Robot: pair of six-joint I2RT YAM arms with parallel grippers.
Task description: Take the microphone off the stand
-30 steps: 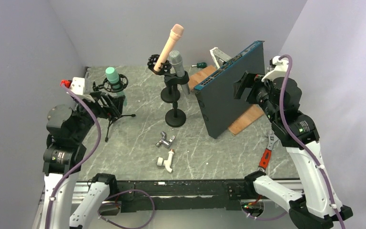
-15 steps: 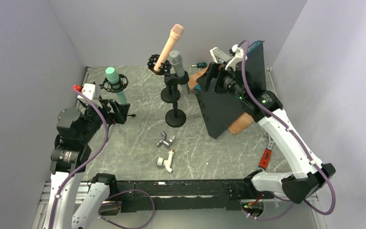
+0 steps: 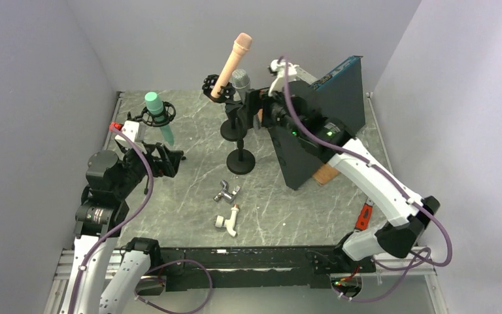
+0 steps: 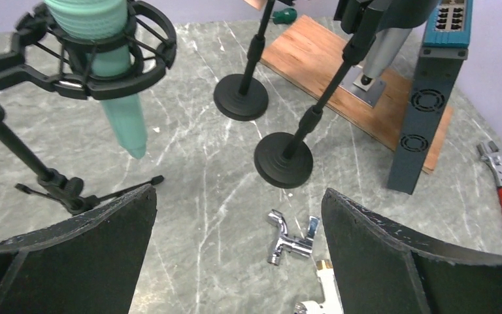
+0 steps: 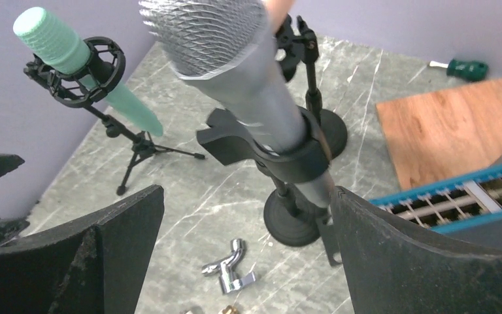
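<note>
A grey mesh-headed microphone [image 3: 240,80] sits tilted in a black clip [image 5: 281,154] on a stand with a round base [image 3: 240,161] at mid-table. In the right wrist view the microphone [image 5: 235,59] fills the top centre, above and between my fingers. My right gripper [image 3: 256,104] is open, just right of the microphone and not touching it; it also shows in the right wrist view [image 5: 248,255]. My left gripper [image 3: 170,160] is open and empty near the tripod of a green microphone [image 3: 157,111]; it also shows in the left wrist view [image 4: 238,255].
A pink microphone [image 3: 232,62] stands on a second round-base stand behind. A dark blue box [image 3: 314,124] leans on a wood board [image 4: 340,72] at the right. A chrome faucet [image 3: 227,193], a white fitting [image 3: 227,222] and a red wrench [image 3: 366,212] lie on the table.
My right arm has swung left from beside the blue box to the grey microphone. My left gripper has moved down a little, still near the tripod.
</note>
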